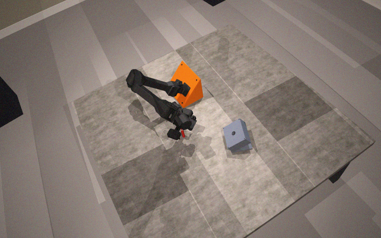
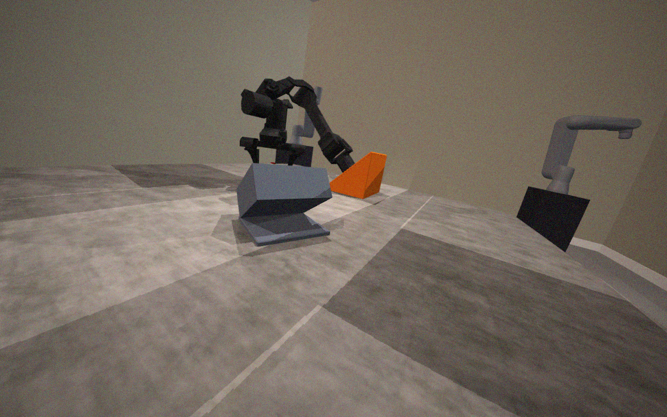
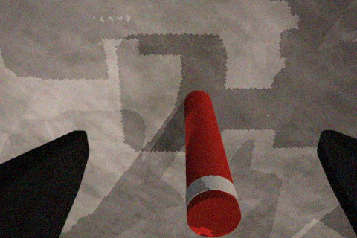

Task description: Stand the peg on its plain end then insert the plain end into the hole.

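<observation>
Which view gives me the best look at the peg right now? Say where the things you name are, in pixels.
Wrist: the peg (image 1: 182, 133) (image 3: 208, 145) shows there whole, band included. Top has it small, partly behind the gripper (image 3: 204, 145); exterior shows only a red sliver.

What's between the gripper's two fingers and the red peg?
Nothing visible: in the wrist view, only patterned table top shows in the stretch between either of the open fingers and the red peg.
</observation>
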`<state>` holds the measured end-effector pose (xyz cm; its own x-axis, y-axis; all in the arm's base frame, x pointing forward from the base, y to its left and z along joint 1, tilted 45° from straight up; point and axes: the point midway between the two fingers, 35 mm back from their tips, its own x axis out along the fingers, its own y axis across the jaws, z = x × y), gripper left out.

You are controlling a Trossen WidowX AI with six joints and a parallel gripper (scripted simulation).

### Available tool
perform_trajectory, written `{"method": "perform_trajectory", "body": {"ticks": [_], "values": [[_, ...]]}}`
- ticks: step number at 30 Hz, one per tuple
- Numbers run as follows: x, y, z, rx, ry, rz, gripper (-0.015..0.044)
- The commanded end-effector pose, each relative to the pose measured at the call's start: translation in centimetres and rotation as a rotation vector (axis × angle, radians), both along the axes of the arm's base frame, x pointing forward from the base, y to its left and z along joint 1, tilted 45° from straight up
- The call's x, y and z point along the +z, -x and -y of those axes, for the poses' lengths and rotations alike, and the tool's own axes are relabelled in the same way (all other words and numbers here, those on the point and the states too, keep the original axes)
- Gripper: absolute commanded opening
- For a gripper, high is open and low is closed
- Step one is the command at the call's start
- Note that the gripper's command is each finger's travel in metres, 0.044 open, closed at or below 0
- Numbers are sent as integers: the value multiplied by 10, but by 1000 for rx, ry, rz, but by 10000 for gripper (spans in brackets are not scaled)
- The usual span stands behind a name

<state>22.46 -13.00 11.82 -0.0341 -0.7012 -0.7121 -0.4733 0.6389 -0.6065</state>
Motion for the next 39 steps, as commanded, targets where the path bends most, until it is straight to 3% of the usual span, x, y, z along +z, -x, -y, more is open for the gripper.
{"method": "perform_trajectory", "body": {"ticks": [1, 2, 17, 24, 39], "values": [[-4, 2, 4, 2, 5, -6, 440], [-4, 2, 4, 2, 5, -6, 440], [-2, 1, 2, -1, 1, -1, 46], [-2, 1, 2, -1, 1, -1, 0], [28, -5, -32, 1, -7, -4, 0]]}}
